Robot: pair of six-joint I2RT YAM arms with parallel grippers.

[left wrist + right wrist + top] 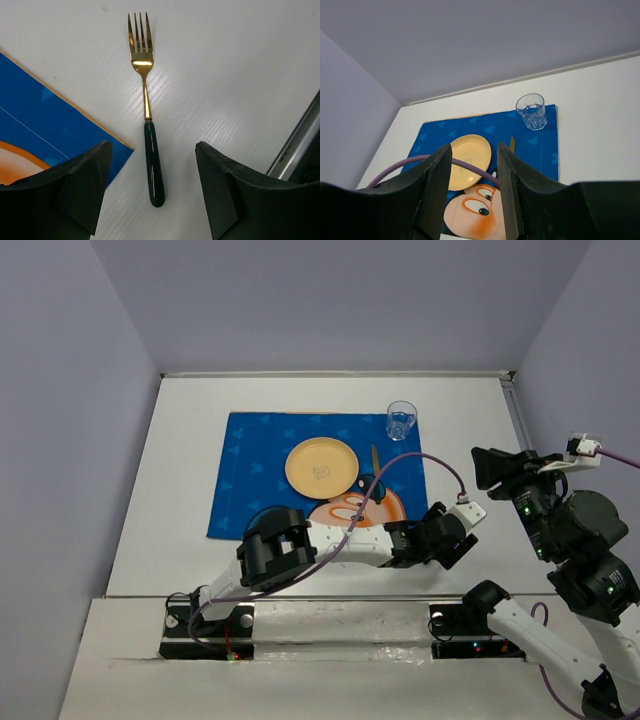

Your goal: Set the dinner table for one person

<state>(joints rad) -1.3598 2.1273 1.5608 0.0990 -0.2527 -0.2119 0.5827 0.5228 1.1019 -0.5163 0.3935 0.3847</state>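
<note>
Left pincer (152, 160): jaws spread wide, nothing held, poised low over dinner table (235, 65). Off its left finger, corner of blue placemat (45, 125). Dead centre between jaws, fork (142, 62) lies flat on bare table just off mat, dark handle nearest, tines pointing away. Looks lined up for pinch across handle. Right pincer (472, 175): part open, empty, raised clear, likely to give room. Beyond it, plate (467, 150) on mat, glass (531, 111) further right at mat corner. Fork likely last piece unplaced.
</note>
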